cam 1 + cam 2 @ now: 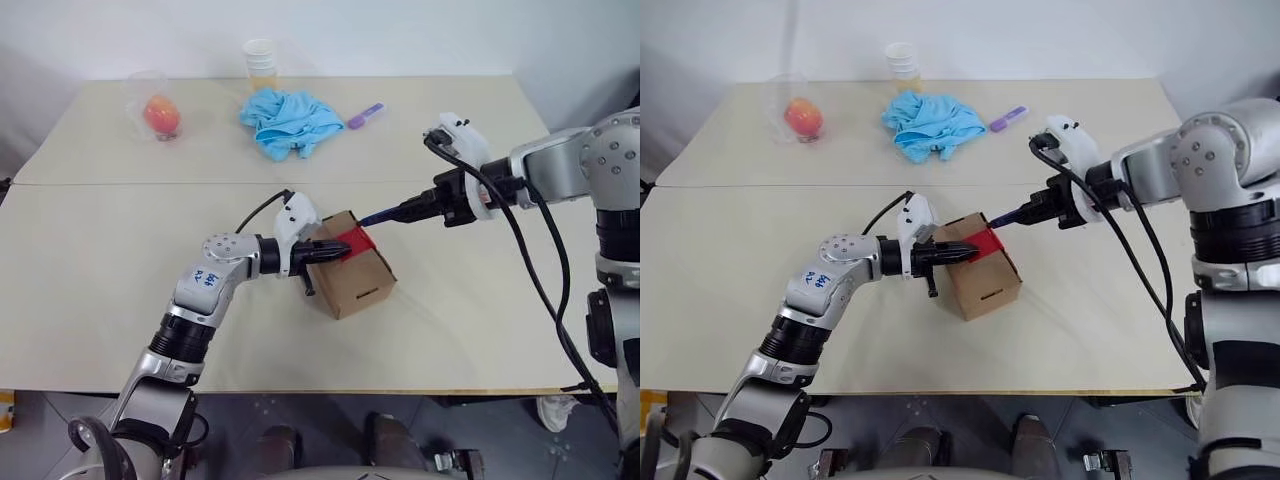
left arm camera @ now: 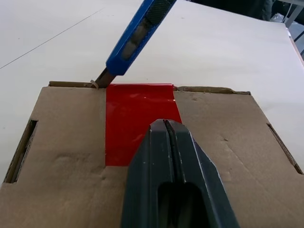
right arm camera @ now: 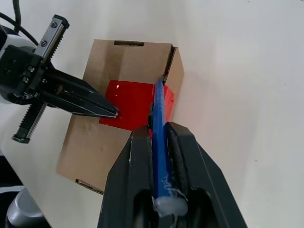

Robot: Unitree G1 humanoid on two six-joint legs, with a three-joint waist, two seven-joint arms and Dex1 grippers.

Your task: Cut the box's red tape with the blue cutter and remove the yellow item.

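The brown box (image 1: 355, 275) sits mid-table with the red tape (image 2: 137, 116) across its top flap seam. My left gripper (image 1: 343, 247) is shut, its fingertips pressed on the tape from the left. My right gripper (image 1: 408, 211) is shut on the blue cutter (image 3: 160, 133), whose blade tip (image 2: 101, 79) touches the box's far top edge at the end of the tape. The yellow item is hidden.
At the back of the table lie a blue cloth (image 1: 290, 120), a light-purple marker (image 1: 365, 115), stacked cups (image 1: 260, 65) and an orange-red fruit in clear plastic (image 1: 161, 115). A black cable (image 1: 535, 280) hangs from my right arm.
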